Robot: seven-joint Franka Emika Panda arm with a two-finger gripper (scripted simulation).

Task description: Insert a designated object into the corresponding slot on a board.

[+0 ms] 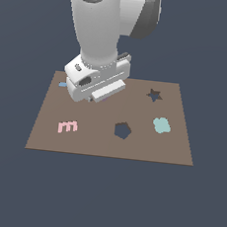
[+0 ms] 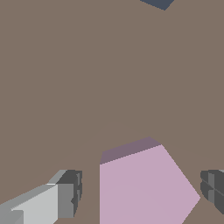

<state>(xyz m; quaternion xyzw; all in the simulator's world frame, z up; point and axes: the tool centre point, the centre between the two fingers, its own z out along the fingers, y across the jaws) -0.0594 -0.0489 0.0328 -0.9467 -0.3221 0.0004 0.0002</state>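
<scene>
A: Why is the gripper [image 2: 140,194] so low over the board [image 1: 107,144]?

B: I think it prepares to take the lilac block [image 2: 144,188]. In the wrist view the block lies flat on the brown surface, between the two fingertips [image 2: 70,192]. There is a gap on each side, so the claw is apart and touches nothing yet.

A: And where is the block in the exterior view?

B: Almost hidden under the hand, at the far part of the board toward that view's left. The slot [image 1: 122,130] is well apart from it, nearer the front edge and about the middle.

A: So the block must travel to there?

B: Yes, in my judgement: close, lift, carry, then turn it so the corners match the hole. The star-shaped hole [image 1: 154,95], the teal lobed piece [image 1: 161,125] and the pink E-shaped piece [image 1: 67,126] are not concerned.

A: Any writing or brand to read?

B: None that I can see; only the E-form of the pink piece resembles a letter.
</scene>
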